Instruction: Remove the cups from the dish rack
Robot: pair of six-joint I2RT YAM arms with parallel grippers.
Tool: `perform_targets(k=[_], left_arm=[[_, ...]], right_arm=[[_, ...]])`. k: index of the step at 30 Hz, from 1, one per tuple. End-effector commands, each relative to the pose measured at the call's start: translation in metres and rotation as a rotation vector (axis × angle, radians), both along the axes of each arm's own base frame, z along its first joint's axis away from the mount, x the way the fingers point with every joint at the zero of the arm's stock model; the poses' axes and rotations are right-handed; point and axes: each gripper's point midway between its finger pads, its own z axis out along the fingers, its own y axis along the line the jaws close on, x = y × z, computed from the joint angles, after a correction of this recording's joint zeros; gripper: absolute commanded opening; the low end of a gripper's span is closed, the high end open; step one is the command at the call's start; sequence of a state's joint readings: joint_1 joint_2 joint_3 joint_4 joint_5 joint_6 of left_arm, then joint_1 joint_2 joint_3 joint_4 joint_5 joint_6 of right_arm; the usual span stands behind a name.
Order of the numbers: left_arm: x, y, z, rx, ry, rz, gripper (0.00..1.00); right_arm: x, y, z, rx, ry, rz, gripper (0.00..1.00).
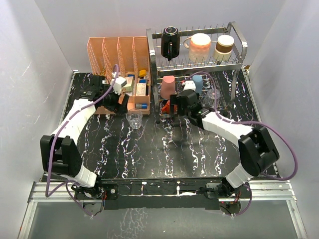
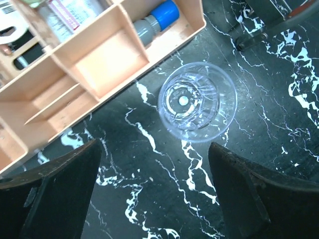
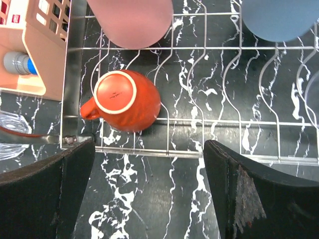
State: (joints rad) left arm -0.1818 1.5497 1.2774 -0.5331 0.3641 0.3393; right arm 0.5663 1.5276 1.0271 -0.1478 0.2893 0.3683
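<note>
The silver wire dish rack (image 1: 239, 40) stands at the back right. Its top tier holds a black mug (image 1: 169, 42), a peach mug (image 1: 201, 45) and a pale cup with a dark band (image 1: 224, 47). The lower tier holds a pink tumbler (image 1: 168, 85), a blue tumbler (image 1: 197, 82), a clear glass (image 1: 212, 98) and an upturned orange-red cup (image 3: 124, 99). Another clear glass (image 2: 197, 102) stands upright on the table (image 1: 134, 119). My left gripper (image 2: 154, 184) is open and empty, just short of that glass. My right gripper (image 3: 149, 189) is open and empty over the rack's front rail (image 3: 199, 154), near the orange-red cup.
A peach-orange plastic organizer (image 1: 119, 50) with bottles and small boxes stands left of the rack, close to the table glass; it also shows in the left wrist view (image 2: 99, 59). The black marbled table (image 1: 164, 149) is walled in white on three sides.
</note>
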Motion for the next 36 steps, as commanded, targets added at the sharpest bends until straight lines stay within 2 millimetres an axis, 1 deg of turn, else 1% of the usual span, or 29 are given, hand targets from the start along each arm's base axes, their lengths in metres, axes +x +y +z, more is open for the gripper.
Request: perform_targets(k=[1, 5, 7, 11, 14, 15, 16, 20, 25, 30, 34, 36], left_arm=[[-0.022, 0.006, 0.023, -0.091, -0.007, -0.01, 0.87], [-0.034, 0.003, 0.024, -0.113, -0.009, -0.046, 0.88], [-0.037, 0.002, 0.026, -0.117, -0.013, -0.054, 0.88], [-0.04, 0.002, 0.027, -0.118, -0.01, -0.061, 0.88], [-0.041, 0.003, 0.029, -0.114, -0.02, -0.064, 0.88], [-0.041, 0.003, 0.029, -0.113, -0.023, -0.066, 0.88], [-0.042, 0.003, 0.03, -0.112, -0.026, -0.067, 0.88], [-0.044, 0.002, 0.03, -0.114, -0.026, -0.074, 0.88], [-0.045, 0.002, 0.032, -0.112, -0.028, -0.088, 0.87], [-0.043, 0.003, 0.034, -0.107, -0.039, -0.089, 0.87], [-0.045, 0.003, 0.032, -0.103, -0.032, -0.097, 0.87], [-0.046, 0.003, 0.03, -0.098, -0.029, -0.101, 0.87]], right_arm=[[0.034, 0.022, 0.026, -0.002, -0.154, 0.09, 0.93], [0.043, 0.036, 0.014, -0.027, -0.163, 0.164, 0.94], [0.049, 0.041, 0.013, -0.025, -0.174, 0.198, 0.94], [0.06, 0.041, 0.006, -0.012, -0.155, 0.242, 0.95], [0.061, 0.041, 0.0, -0.028, -0.149, 0.297, 0.94], [0.062, 0.041, 0.001, -0.039, -0.156, 0.319, 0.93], [0.062, 0.043, -0.011, -0.05, -0.132, 0.345, 0.93], [0.056, 0.048, -0.026, -0.072, -0.113, 0.434, 0.91], [0.053, 0.047, -0.032, -0.097, -0.128, 0.469, 0.9], [0.064, 0.049, -0.036, -0.116, -0.141, 0.471, 0.87], [0.074, 0.051, -0.042, -0.134, -0.139, 0.468, 0.85], [0.076, 0.052, -0.043, -0.141, -0.145, 0.474, 0.83]])
